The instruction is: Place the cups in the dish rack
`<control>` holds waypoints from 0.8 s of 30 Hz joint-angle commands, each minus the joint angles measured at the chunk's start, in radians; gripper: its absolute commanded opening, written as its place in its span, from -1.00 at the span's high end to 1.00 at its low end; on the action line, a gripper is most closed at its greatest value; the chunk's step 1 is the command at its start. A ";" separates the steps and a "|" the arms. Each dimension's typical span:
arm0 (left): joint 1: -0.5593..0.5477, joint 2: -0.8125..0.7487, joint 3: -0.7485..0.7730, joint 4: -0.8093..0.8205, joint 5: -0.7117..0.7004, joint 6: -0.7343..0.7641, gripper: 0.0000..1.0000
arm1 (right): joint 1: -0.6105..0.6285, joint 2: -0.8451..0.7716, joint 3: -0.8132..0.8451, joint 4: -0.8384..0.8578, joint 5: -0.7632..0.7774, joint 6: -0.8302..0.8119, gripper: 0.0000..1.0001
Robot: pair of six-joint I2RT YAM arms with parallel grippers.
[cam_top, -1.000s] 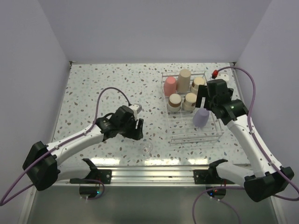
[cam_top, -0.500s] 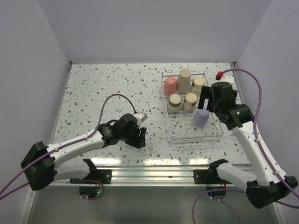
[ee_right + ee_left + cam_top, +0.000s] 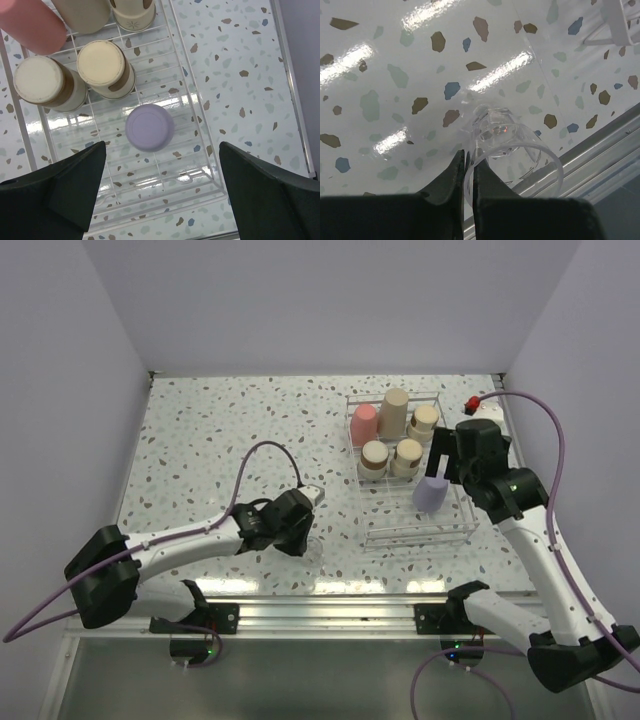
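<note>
Left tool (image 3: pixel 468 169) now tight on clear cup (image 3: pixel 512 142)

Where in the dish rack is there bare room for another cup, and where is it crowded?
Free: the near rows of the dish rack, between the lavender cup and the near wall. Crowded: the far end, packed with the pink cup, tan cup and beige cups.

- no readable text, labels, brands or numbers in any view
- only mark: a small star-like pattern on the side of a beige cup (image 3: pixel 132 19) at the upper edge of the right wrist view, too small to read as letters or digits
</note>
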 commanded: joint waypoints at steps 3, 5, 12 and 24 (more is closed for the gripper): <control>-0.005 -0.044 0.104 -0.057 -0.107 0.006 1.00 | -0.002 -0.007 0.049 -0.016 -0.042 -0.006 -0.96; -0.003 -0.059 0.142 -0.089 -0.136 0.023 1.00 | -0.002 -0.006 0.062 -0.013 -0.085 -0.003 -0.96; -0.003 -0.072 0.349 -0.167 -0.218 0.090 1.00 | -0.004 -0.023 0.078 0.143 -0.517 -0.004 -0.97; 0.007 -0.190 0.517 0.072 -0.154 0.181 1.00 | -0.004 0.011 -0.042 0.840 -1.108 0.604 -0.97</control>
